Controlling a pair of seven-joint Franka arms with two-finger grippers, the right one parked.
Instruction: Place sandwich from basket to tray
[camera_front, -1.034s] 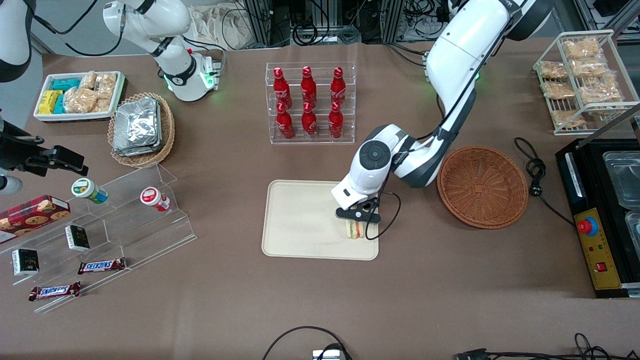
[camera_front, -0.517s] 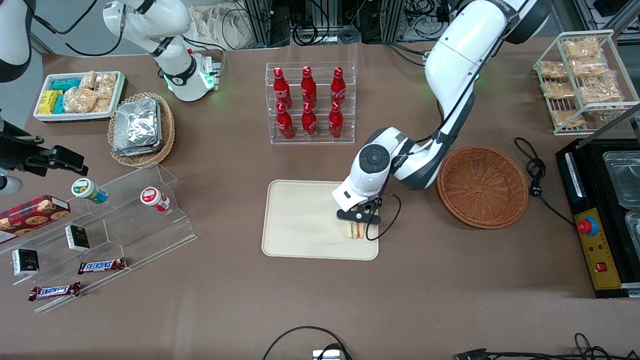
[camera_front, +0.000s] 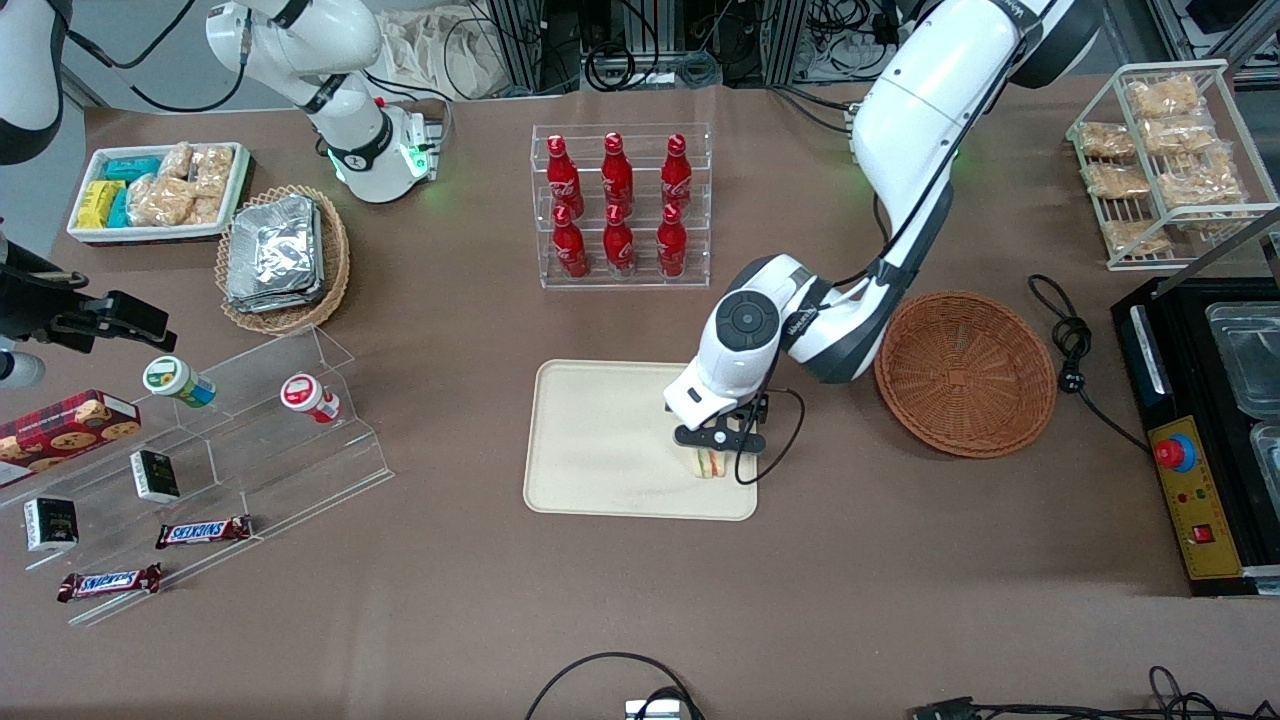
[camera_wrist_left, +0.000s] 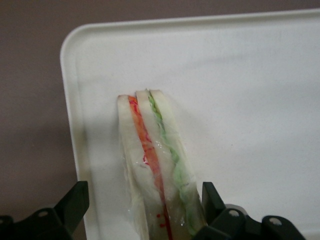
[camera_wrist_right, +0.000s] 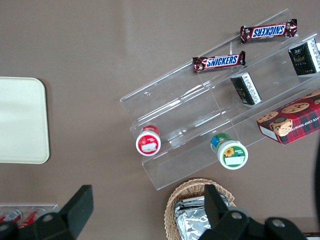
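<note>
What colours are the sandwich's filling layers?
Red-orange and green stripes between pale bread on the sandwich, clearest in the left wrist view, with the open gripper straddling it.

It was a robotics lab staged as a snack shop: cola bottles (camera_front: 617, 205) racked mid-table, Snickers bars (camera_front: 203, 531) on acrylic shelving, cables along the table's rear edge; the gripper (camera_front: 716, 440) hung over the tray (camera_front: 600, 440).

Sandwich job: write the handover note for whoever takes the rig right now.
Gripper: open, fingers apart on either side of the sandwich, low over the tray.
Sandwich: lying on the tray near the corner closest to the basket, filling edge showing.
Basket: holds no sandwich, sits on the table beside the tray toward the working arm's end.
Done: sandwich is out of the basket, set on the tray and let go.
Left: lift the gripper straight up clear of the sandwich and take the arm away; confirm the sandwich does not tip as the fingers leave.
</note>
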